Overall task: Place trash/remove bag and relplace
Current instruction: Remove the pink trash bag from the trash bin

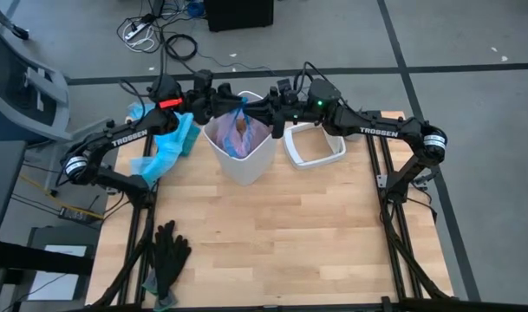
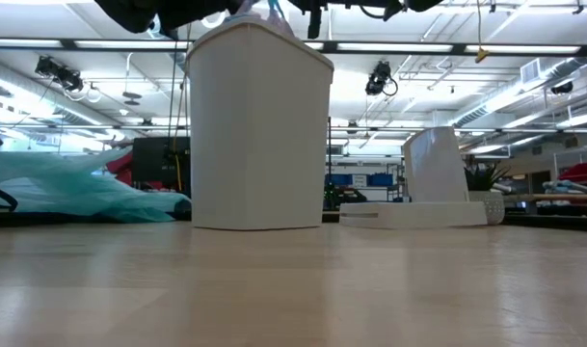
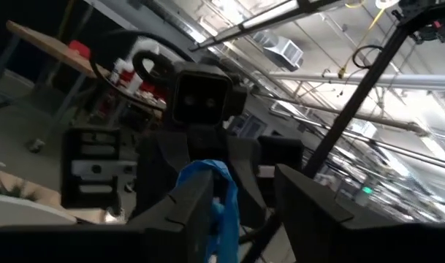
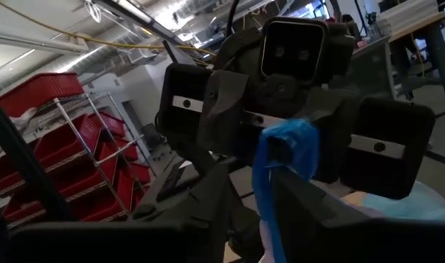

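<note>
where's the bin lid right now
In the high view the white bin lid lies flat at the table's far edge, just right of the white bin, under the right arm.

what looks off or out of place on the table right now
The bin's lid is off, lying on the table beside the white bin. A light-blue bag sprawls crumpled on the bin's other side, and black gloves lie loose near the front edge. Nothing looks spilled.

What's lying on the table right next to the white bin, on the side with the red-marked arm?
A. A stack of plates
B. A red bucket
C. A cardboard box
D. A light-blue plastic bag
D: a crumpled light-blue plastic bag lies on the wooden table beside the white bin.
</note>
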`<move>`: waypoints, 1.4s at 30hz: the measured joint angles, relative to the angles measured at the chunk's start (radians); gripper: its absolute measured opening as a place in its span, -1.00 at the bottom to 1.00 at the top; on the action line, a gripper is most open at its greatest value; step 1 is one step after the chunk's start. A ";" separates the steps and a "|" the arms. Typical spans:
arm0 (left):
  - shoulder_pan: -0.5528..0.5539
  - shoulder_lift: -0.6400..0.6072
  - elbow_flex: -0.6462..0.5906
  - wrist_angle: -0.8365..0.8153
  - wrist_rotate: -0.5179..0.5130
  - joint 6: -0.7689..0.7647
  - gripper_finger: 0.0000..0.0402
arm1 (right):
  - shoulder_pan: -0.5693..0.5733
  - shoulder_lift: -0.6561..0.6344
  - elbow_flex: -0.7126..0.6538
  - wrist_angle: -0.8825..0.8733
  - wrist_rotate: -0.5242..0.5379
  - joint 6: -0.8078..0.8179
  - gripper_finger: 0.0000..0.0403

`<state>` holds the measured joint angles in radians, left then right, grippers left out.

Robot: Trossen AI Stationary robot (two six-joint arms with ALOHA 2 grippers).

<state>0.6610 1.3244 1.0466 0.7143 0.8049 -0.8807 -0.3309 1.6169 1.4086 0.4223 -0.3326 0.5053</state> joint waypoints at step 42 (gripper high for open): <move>-0.029 0.122 0.164 -0.065 0.016 0.151 -0.21 | -0.006 0.002 0.000 -0.001 0.075 -0.118 -0.99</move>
<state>0.6323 1.4467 1.2106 0.6494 0.8213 -0.7294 -0.3366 1.6184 1.4086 0.4217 -0.2577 0.3874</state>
